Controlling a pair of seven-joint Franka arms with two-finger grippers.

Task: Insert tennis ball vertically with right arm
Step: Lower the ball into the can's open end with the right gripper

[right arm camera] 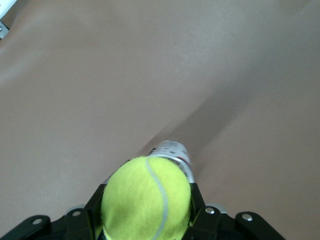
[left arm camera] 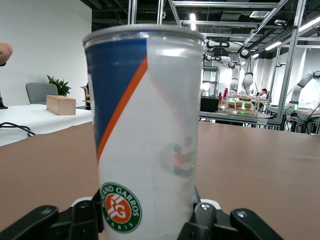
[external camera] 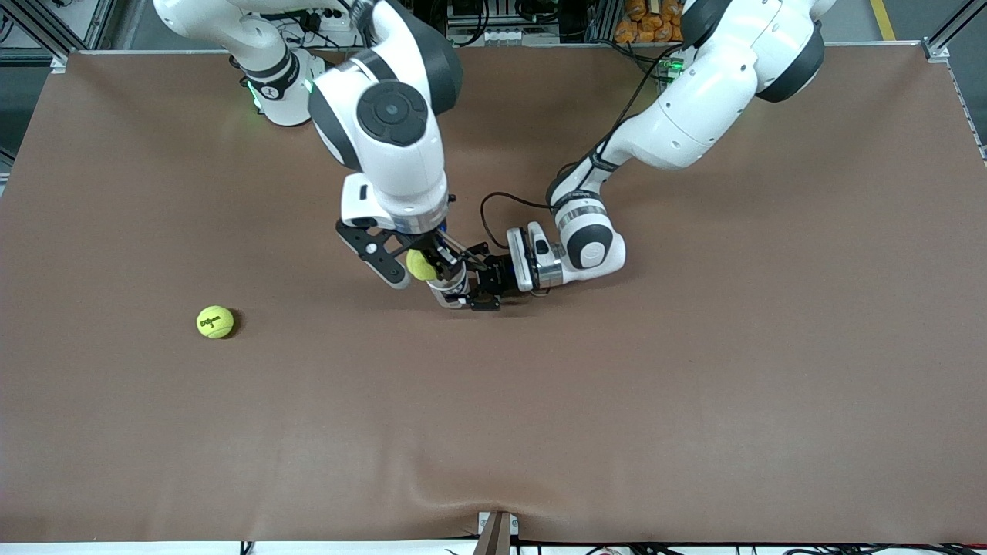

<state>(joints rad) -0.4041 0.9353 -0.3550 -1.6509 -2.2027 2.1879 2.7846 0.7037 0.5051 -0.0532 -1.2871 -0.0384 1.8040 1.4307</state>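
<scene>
Front view: brown bench [external camera: 694, 401], lab racks along its top edge. Right gripper [external camera: 429, 266] clenched on tennis ball [external camera: 420, 265] over upright can [external camera: 451, 291], which left gripper [external camera: 486, 287] grasps. Spare ball [external camera: 215, 321] toward right arm's end.

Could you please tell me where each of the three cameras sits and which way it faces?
Front view: high across the table, facing both arms' bases; shows right gripper, left gripper and a loose tennis ball.
Left wrist view: on the left wrist, level, facing the upright ball can; its fingers show.
Right wrist view: on the right wrist, looking down past its held tennis ball.
Shared: both wrist views show the can.
</scene>
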